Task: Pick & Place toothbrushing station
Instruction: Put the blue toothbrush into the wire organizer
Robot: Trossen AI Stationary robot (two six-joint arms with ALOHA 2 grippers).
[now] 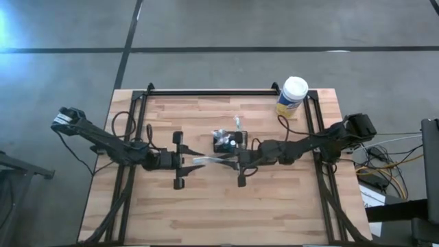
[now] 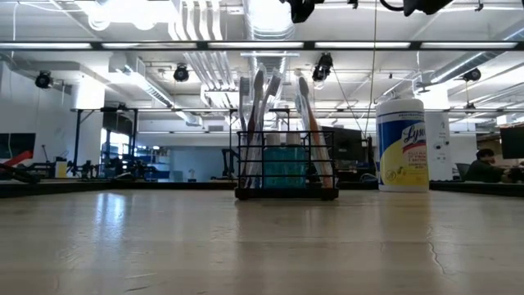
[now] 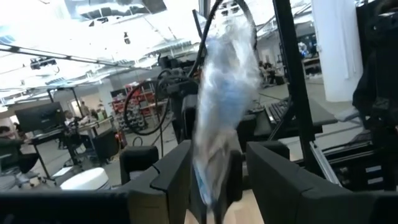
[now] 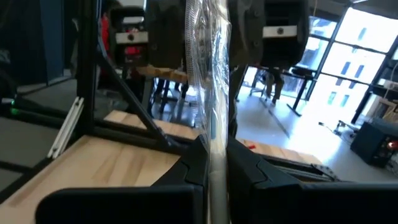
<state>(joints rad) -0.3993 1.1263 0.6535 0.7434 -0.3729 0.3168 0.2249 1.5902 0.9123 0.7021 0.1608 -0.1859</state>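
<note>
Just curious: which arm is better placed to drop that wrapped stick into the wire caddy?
Probably right: the right end effector, gripping the clear plastic-wrapped stick, sits beside the black wire-mesh caddy; the left end effector is farther.

Counting now from my station: one black wire caddy (image 1: 227, 141) on the desk (image 1: 206, 213), sitting just beside my right pincer (image 1: 236, 165). I see four toothbrushes (image 2: 260, 123) standing in it in the low view. One wipes canister (image 1: 293, 95), well beyond that pincer. One clear-wrapped item (image 1: 209, 160), spanning between the left pincer (image 1: 186, 161) and the right. Two arms, two pincers.
</note>
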